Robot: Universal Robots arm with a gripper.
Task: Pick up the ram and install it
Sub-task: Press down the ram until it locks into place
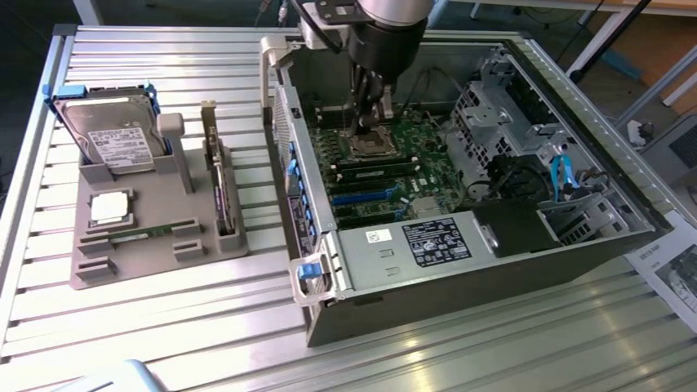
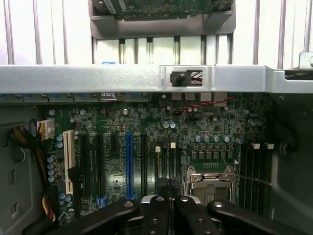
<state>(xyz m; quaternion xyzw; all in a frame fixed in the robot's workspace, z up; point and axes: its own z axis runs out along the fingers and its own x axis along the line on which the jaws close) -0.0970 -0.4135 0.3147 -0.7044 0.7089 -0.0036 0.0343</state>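
Observation:
A ram (image 1: 144, 234), a thin green stick, lies flat in the grey holder (image 1: 130, 260) at the exterior view's left, beside the open computer case (image 1: 593, 155). My gripper (image 1: 367, 124) hangs inside the case, far from that ram, just above the motherboard's processor socket (image 1: 376, 144). In the wrist view my gripper (image 2: 171, 198) is shut, its black fingers (image 2: 157, 210) pressed together, and I see nothing between them. The socket (image 2: 210, 178) sits right beside them, with one bank of long black memory slots (image 2: 254, 171) right at their tips.
The holder also carries a hard drive (image 1: 114, 139) standing upright, a square silver processor chip (image 1: 109, 208) and an upright dark expansion card (image 1: 221, 196). The case's metal wall (image 2: 146, 78) and drive cages (image 1: 490, 114) hem in the motherboard (image 2: 195, 127). Cables (image 1: 561, 175) lie at the exterior view's right.

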